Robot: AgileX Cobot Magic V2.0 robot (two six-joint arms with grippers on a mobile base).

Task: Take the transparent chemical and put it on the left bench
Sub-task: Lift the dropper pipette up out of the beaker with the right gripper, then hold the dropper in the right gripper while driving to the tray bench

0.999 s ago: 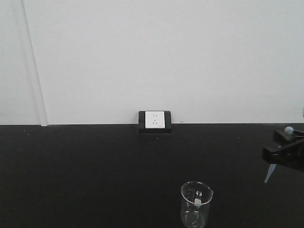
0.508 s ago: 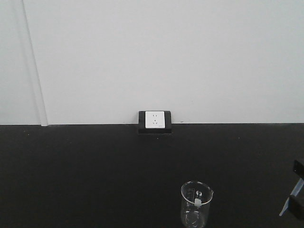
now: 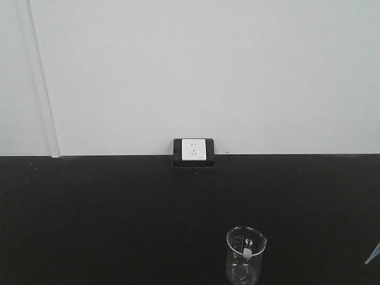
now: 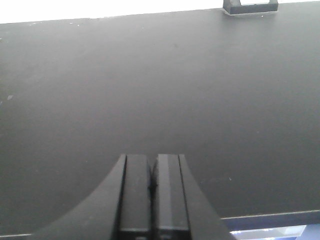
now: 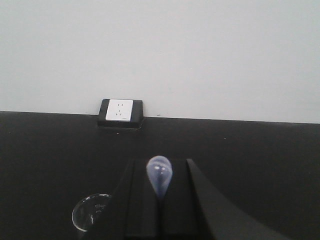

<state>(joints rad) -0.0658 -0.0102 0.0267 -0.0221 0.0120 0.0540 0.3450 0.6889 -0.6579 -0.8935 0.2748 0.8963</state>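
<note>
The transparent chemical, a small clear glass beaker (image 3: 245, 256), stands upright on the black worktop (image 3: 107, 219) near the front edge, right of centre. In the right wrist view the beaker (image 5: 91, 213) lies low and to the left of my right gripper (image 5: 160, 165). That gripper is shut on a translucent dropper pipette (image 5: 160, 179), whose bulb sticks up between the fingers. Only the pipette's tip (image 3: 373, 254) shows at the front view's right edge. My left gripper (image 4: 151, 162) is shut with nothing in it, over bare worktop. The left bench is out of view.
A white wall socket (image 3: 193, 149) in a black housing sits at the back of the worktop against the white wall; it also shows as the socket (image 5: 119, 111) and the socket housing (image 4: 250, 6). The worktop's near edge (image 4: 270, 218) runs below the left gripper.
In the front view my right gripper with the pipette has moved off the right edge; only the pipette's tip still shows. The beaker has not moved.
</note>
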